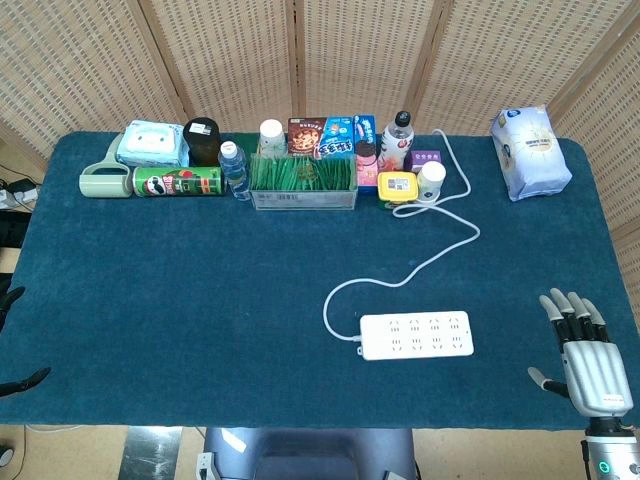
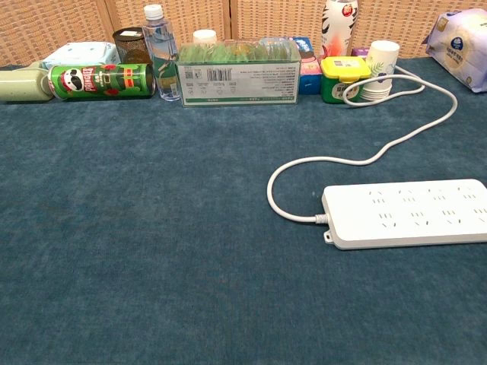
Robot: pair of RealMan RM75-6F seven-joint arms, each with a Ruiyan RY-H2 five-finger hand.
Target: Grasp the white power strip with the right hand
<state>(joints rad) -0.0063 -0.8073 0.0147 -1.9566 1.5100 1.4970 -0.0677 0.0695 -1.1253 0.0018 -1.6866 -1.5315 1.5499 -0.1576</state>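
Observation:
The white power strip (image 1: 416,335) lies flat on the blue tablecloth, front and right of centre; in the chest view the power strip (image 2: 407,213) fills the right side. Its white cable (image 1: 420,260) leaves the left end and loops back toward the row of items. My right hand (image 1: 585,350) hovers at the table's front right corner, well to the right of the strip and apart from it, fingers spread and holding nothing. Only dark fingertips of my left hand (image 1: 22,381) show at the left edge of the head view. Neither hand appears in the chest view.
Along the back stand a tissue pack (image 1: 151,145), a lying green Pringles can (image 1: 178,182), a water bottle (image 1: 234,170), a clear box of green grass (image 1: 303,178), a yellow box (image 1: 397,186) and a paper cup (image 1: 432,180). A white-blue bag (image 1: 530,152) sits back right.

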